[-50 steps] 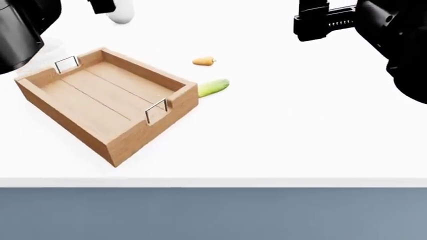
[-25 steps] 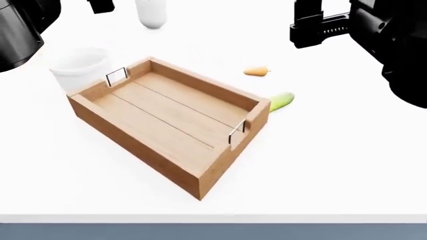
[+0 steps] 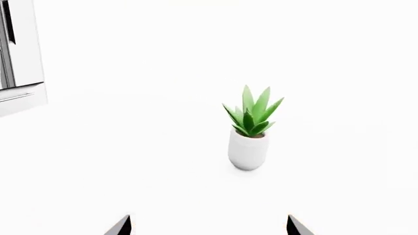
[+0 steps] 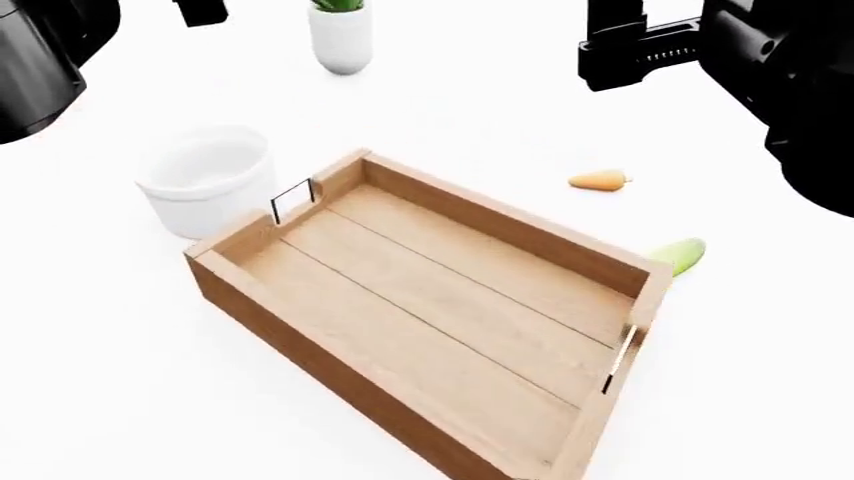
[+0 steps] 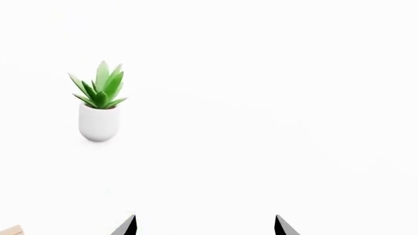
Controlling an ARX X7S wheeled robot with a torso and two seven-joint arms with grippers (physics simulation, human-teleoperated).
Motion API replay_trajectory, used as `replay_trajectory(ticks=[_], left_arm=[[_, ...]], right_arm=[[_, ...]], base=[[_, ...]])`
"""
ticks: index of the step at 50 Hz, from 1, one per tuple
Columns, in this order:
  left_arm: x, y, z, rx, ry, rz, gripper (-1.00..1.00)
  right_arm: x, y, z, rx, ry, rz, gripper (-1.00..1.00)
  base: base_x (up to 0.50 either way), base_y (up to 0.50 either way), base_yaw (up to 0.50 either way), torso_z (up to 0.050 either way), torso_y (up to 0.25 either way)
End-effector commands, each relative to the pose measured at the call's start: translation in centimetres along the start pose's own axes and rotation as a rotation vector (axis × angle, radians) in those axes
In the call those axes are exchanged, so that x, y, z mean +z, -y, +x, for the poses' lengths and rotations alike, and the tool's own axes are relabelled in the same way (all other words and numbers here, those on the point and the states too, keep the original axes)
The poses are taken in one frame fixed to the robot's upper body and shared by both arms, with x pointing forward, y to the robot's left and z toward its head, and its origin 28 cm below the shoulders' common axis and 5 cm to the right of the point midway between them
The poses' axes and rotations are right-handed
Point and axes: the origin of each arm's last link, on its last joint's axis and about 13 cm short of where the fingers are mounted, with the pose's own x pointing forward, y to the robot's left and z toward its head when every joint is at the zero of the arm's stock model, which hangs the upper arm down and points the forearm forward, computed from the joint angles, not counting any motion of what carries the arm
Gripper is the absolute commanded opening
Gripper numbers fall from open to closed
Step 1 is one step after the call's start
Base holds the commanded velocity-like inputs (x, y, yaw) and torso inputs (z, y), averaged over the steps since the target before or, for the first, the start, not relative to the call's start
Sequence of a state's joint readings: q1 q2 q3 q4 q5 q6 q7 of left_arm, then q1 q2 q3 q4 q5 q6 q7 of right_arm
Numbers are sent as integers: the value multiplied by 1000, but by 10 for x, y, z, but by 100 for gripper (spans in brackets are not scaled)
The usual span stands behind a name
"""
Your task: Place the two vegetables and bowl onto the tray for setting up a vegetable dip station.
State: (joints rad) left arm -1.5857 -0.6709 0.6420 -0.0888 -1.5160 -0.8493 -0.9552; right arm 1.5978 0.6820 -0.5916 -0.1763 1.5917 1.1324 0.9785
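**Both grippers raised and spread above an unloaded tray**

The left gripper shows in its wrist view as two dark fingertips set wide apart, with nothing between them; the right gripper shows the same wide, unloaded spread. Each wrist view looks past its tips at a potted plant in a white pot, well apart from either pincer. In the head view both arms sit at the upper corners, the left arm at 10 o'clock and the right arm at 2 o'clock, clear of all task objects.

The tray lies diagonally at the centre, its floor bare, a wire handle at each short end. The bowl stands just beside the tray's 10 o'clock corner. The carrot lies at 2 o'clock from the tray, apart from its long wall. The cucumber lies at 3 o'clock, partly hidden behind the tray's corner. The table offers open white surface around the carrot and towards 7 o'clock.
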Motion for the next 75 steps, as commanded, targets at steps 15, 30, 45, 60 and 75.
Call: replay_trajectory(ticks=[15,30,45,60,75], left_arm=[[-1,1,1,-4,-3,4,100],[-3,1,3,1,-12,8,100],[-2,0,2,4,-13,6,100],[-4,-4,6,30,-51,-10,100],[-24,-4,22,66,-177,-18,100]], right_arm=[[4,5,-2,-61,-13,12,100],[-4,8,1,-84,-75,29,100],[-13,8,15,-164,-296,23,100],[-7,24,33,-16,-348,65,100],[-20,30,77,19,-500,106,100]], base=[[30,0,0,0,1],[154,0,0,0,0],[0,0,0,0,1],[0,0,0,0,0],[0,0,0,0,0]])
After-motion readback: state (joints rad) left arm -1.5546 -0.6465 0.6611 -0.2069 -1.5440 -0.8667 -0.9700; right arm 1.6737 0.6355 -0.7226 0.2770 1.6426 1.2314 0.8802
